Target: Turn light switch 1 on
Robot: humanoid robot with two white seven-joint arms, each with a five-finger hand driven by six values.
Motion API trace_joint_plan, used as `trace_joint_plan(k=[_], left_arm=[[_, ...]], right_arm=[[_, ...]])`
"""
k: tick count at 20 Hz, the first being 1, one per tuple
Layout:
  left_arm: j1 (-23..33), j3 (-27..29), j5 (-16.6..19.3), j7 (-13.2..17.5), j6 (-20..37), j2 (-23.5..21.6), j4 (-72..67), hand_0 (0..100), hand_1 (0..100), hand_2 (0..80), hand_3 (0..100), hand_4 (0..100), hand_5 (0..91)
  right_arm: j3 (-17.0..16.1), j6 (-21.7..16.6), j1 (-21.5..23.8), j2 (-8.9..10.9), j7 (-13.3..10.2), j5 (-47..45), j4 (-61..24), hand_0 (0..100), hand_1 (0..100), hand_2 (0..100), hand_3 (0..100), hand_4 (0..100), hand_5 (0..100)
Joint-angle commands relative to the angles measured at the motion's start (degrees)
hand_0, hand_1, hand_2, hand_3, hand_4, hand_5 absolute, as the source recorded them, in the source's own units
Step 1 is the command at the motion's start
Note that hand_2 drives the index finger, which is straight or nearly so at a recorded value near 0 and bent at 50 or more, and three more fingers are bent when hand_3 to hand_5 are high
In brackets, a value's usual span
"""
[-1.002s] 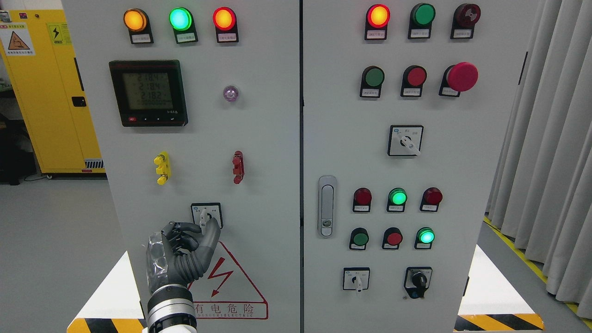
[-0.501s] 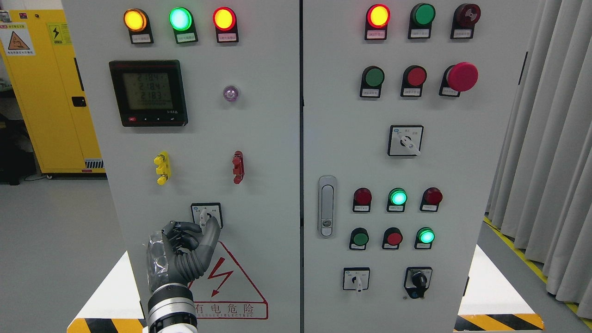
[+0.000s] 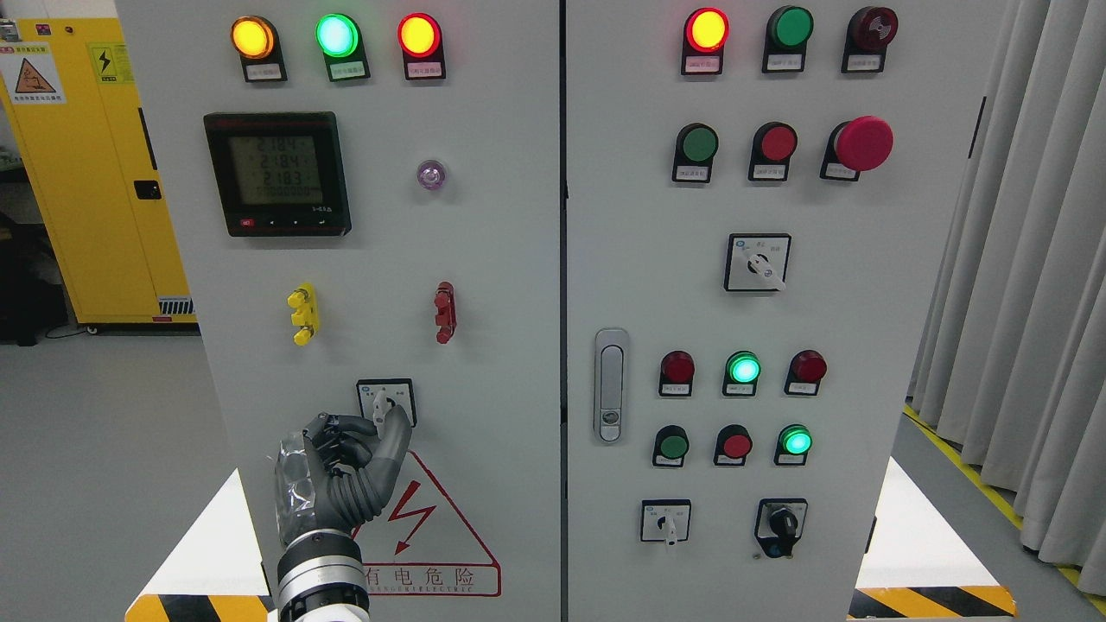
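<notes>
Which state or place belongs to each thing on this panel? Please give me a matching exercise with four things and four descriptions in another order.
Things:
1. left hand
2. mushroom button
3. door handle
4. digital meter

Descriptions:
A. big, red, upper right door
B. silver, upright, left edge of the right door
C. dark frame, lit screen, upper left door
D. fingers at the white lever of the rotary switch, above the red warning triangle

Pairs: 1-D, 2-A, 3-B, 4-C
</notes>
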State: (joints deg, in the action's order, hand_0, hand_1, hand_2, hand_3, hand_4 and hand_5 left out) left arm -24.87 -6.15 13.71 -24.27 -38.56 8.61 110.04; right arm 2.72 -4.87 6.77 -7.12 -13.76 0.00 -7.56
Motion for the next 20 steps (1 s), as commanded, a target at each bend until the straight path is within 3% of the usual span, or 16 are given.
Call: trace_joint_plan(k=[1,20], left_arm=[[0.00,0.00,0.00,0.01,0.06,0.00,-0.18,26,70,64.6,93,86,81.9],[-0.27,0.00,0.00,0.01,0.06,0.00,-0.53,24,67,65.1,93,86,81.8]], right_arm=[[0.00,0.04,-0.01,0.00,-0.04,-1.67,0.00,0,50,4,0,0,0],[0.00,0.04,-0.01,0.00,-0.04,-1.67,0.00,0,50,4,0,0,0]])
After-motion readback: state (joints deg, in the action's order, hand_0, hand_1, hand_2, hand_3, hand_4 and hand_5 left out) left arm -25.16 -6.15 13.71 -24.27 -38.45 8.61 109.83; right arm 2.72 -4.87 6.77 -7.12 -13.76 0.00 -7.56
